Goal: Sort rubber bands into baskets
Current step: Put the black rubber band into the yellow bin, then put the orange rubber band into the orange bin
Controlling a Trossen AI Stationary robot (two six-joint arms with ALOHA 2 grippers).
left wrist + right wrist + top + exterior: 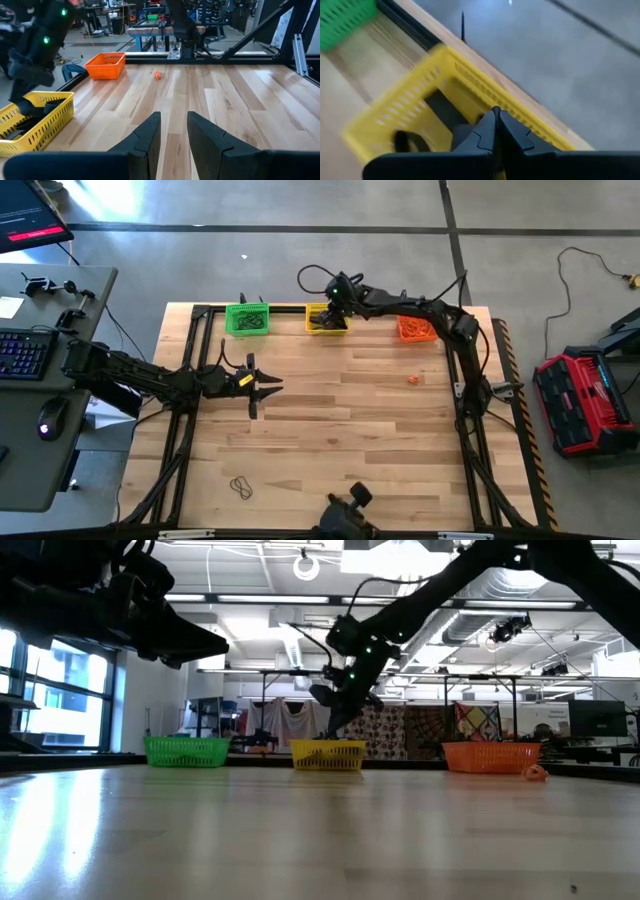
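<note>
Three baskets (247,319), two loose rubber bands (240,487) on the table.

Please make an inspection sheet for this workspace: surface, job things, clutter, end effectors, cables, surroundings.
Surface: wooden table in a black frame, mostly bare.
Job's things: green basket, yellow basket and orange basket in a row at the far edge; dark items lie in the yellow one. One orange rubber band lies near the orange basket, one dark rubber band near the front edge.
Clutter: nothing seen.
End effectors: right end effector shut, over the yellow basket; left end effector partly open, empty, above the table.
Cables: black cable loops behind the right arm.
Surroundings: desk with keyboard at left, red case on the floor at right.
</note>
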